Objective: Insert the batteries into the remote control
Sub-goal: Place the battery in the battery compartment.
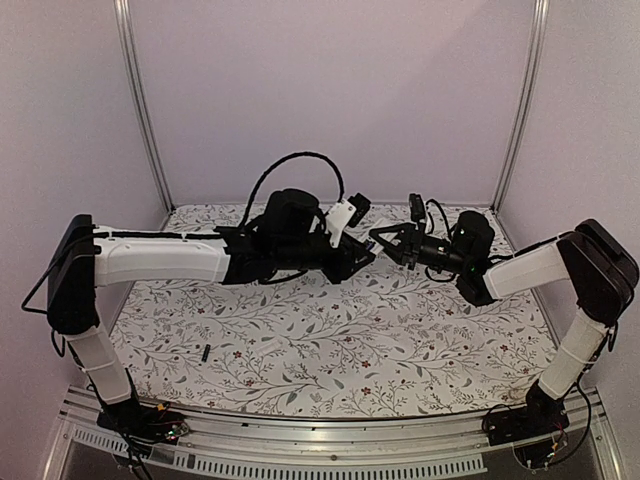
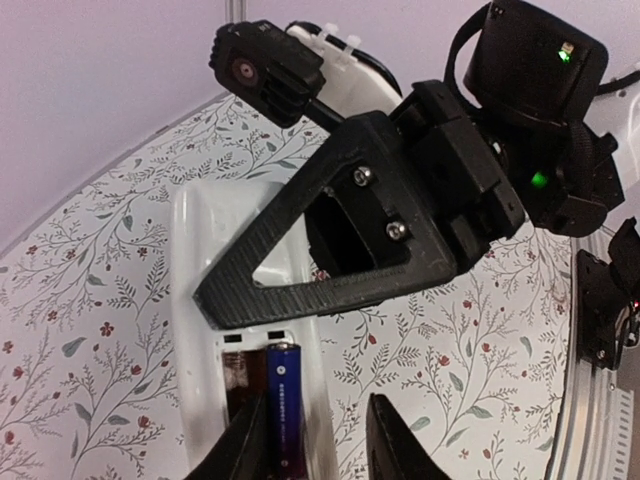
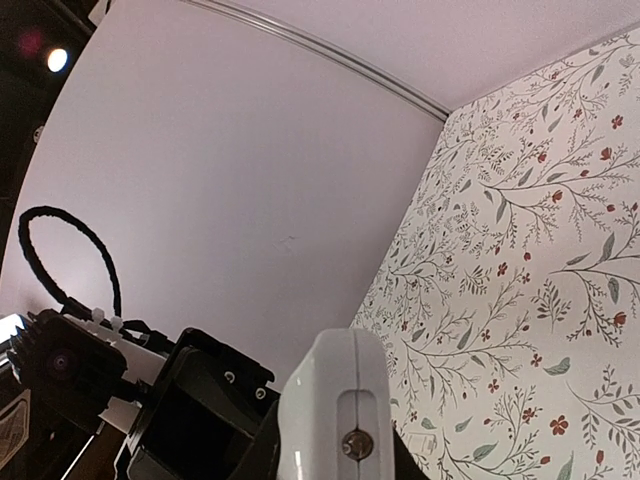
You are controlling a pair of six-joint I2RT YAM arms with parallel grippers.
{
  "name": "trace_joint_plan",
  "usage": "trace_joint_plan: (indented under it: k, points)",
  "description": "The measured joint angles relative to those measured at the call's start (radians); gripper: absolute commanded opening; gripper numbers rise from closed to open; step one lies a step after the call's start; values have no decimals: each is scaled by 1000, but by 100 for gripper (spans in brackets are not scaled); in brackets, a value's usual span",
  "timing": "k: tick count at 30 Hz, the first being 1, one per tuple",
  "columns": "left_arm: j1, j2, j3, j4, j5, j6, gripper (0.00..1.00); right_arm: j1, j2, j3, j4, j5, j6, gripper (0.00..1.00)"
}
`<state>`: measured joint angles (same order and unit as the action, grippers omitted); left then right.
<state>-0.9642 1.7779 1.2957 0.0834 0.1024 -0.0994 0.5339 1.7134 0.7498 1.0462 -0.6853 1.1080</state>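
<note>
In the left wrist view the white remote control (image 2: pixel 200 300) lies back-up with its battery recess open. One dark blue-black battery (image 2: pixel 282 400) sits in the right slot, and the left slot (image 2: pixel 236 375) is empty. My left gripper (image 2: pixel 320 440) is open: one finger is beside the battery, the other clear of the remote's right edge. My right gripper (image 3: pixel 335 460) is shut on the remote's end (image 3: pixel 340 400), and its black finger (image 2: pixel 330 280) crosses the remote. In the top view both grippers, left (image 1: pixel 360 253) and right (image 1: pixel 383 243), meet above the table's far middle. The second battery (image 1: pixel 204 352) lies on the table at the near left.
The floral table cover (image 1: pixel 400 340) spans the work area. Lilac walls with metal corner posts (image 1: pixel 145 110) close in the back and sides. A metal rail (image 1: pixel 330 440) runs along the near edge.
</note>
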Motion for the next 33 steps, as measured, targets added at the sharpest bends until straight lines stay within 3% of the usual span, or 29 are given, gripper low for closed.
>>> trace_joint_plan:
  k: [17, 22, 24, 27, 33]
  points:
    - [-14, -7, 0, -13, -62, 3, 50, -1, 8, -2, 14, 27, 3, 0]
    - [-17, -21, -1, -17, -89, 6, 62, -3, 8, -2, 8, 26, 2, 0]
    - [-13, -31, -4, -21, -116, 3, 72, -3, 8, -3, 9, 16, 2, 0]
    - [-8, -55, -18, -23, -153, 3, 99, -3, 8, -3, 9, 7, 1, 0]
    - [-8, -204, -135, 16, -226, -77, 100, -3, 8, -3, 9, 3, -6, 0]
